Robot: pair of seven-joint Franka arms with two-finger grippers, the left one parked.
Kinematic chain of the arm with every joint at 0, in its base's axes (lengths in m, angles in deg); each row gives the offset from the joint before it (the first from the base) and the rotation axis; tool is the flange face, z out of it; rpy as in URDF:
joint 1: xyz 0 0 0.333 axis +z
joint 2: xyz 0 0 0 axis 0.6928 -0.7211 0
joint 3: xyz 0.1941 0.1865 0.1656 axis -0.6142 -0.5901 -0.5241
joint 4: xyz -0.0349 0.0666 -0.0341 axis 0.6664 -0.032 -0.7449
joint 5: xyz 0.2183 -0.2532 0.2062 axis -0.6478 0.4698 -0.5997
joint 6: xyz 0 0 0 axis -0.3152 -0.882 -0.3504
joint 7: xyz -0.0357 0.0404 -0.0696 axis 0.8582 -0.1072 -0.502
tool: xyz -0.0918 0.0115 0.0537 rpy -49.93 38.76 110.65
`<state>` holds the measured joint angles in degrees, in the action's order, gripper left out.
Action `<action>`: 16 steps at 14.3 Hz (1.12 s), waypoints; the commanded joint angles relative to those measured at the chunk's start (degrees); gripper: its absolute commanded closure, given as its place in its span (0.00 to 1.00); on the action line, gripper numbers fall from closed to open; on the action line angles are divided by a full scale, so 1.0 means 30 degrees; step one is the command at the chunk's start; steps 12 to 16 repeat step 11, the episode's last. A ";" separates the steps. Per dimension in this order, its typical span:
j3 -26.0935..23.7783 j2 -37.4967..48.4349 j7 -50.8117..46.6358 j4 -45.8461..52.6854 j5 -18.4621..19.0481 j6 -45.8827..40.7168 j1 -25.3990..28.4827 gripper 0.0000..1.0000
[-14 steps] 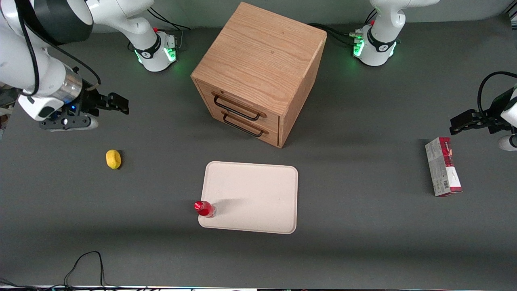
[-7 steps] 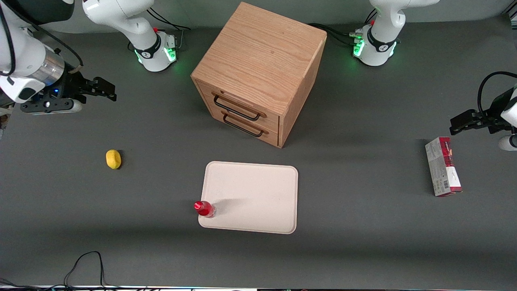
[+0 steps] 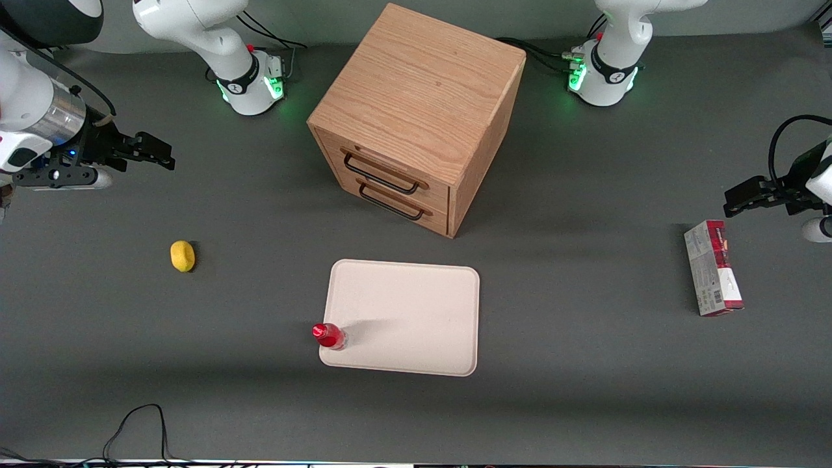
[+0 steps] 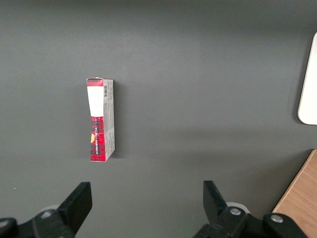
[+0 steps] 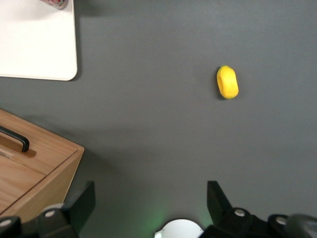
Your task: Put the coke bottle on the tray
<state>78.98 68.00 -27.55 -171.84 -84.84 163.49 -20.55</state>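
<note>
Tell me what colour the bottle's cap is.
Red, like the bottle itself, standing on the tray; front view shows it best. The gripper is away, open.

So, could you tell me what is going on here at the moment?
The coke bottle stands upright on a corner of the tray, the corner nearer the front camera, so the placing looks done. The gripper is open and empty, well away at the working arm's end of the table, farther from the camera than the lemon. A carton lies toward the parked arm's end, and the drawer cabinet is shut.
</note>
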 commanded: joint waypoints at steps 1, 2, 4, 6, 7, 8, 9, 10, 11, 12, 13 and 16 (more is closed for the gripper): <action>-0.0537 -0.0565 0.0290 0.0833 0.0207 -0.0186 -0.1920 0.00; -0.2978 -0.0565 0.0553 0.0862 0.0120 -0.0274 -0.4344 0.00; -0.6624 -0.0594 0.1547 0.0979 -0.0085 -0.0275 -0.7989 0.00; -0.6724 -0.0798 0.1669 0.1329 -0.0435 -0.0245 -0.8089 0.00; -0.6724 -0.0858 0.1669 0.1477 -0.0554 -0.0216 -0.8031 0.00; -0.6753 -0.0829 0.1698 0.1594 -0.0613 -0.0216 -0.7943 0.00; -0.6724 -0.0887 0.1756 0.1740 -0.0671 -0.0274 -0.7942 0.00; -0.6695 -0.0946 0.2279 0.2003 -0.0701 -0.0362 -0.7710 0.00; -0.6666 -0.1004 0.2661 0.2063 -0.0701 -0.0362 -0.7592 0.00; -0.6666 -0.1004 0.2661 0.2063 -0.0701 -0.0362 -0.7592 0.00; -0.6666 -0.1004 0.2661 0.2063 -0.0701 -0.0362 -0.7592 0.00; -0.6666 -0.1004 0.2661 0.2063 -0.0701 -0.0362 -0.7592 0.00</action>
